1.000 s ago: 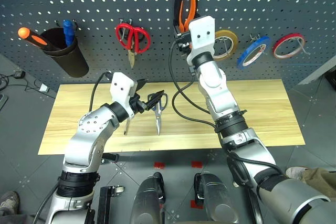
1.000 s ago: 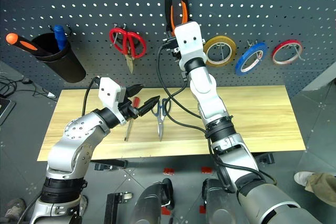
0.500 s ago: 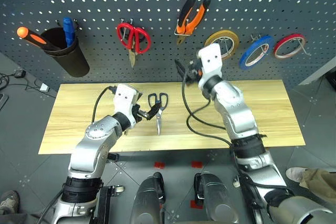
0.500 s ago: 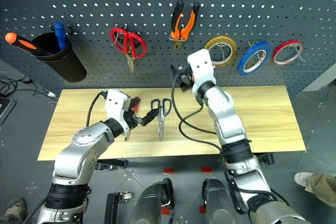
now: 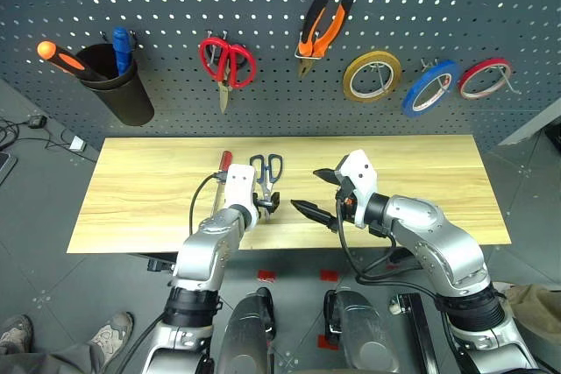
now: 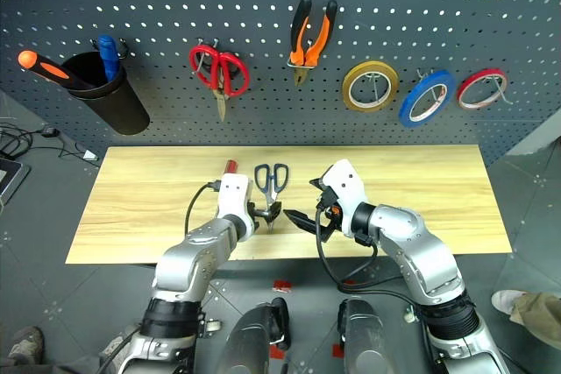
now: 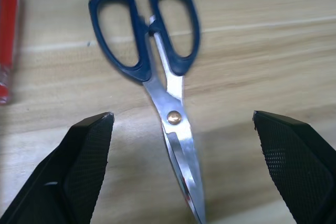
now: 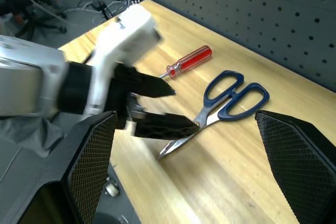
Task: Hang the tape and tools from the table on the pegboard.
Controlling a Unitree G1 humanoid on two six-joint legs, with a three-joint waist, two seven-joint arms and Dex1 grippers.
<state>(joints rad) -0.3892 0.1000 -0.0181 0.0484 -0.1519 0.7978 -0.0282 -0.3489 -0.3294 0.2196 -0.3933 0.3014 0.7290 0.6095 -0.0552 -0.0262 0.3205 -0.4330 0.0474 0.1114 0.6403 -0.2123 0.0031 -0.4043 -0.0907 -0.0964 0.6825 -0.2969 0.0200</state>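
scissors (image 5: 265, 174) on table (image 5: 140, 190), right of screwdriver (image 5: 221, 168)

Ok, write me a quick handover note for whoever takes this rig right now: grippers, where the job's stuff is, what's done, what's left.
Left gripper: open, empty, low over the blades of the blue-handled scissors, straddling them.
Right gripper: open, empty, above the table just right of the scissors.
Done: pliers and blue tape hang on the pegboard.
Left: scissors and red-handled screwdriver, both lying side by side on the table.
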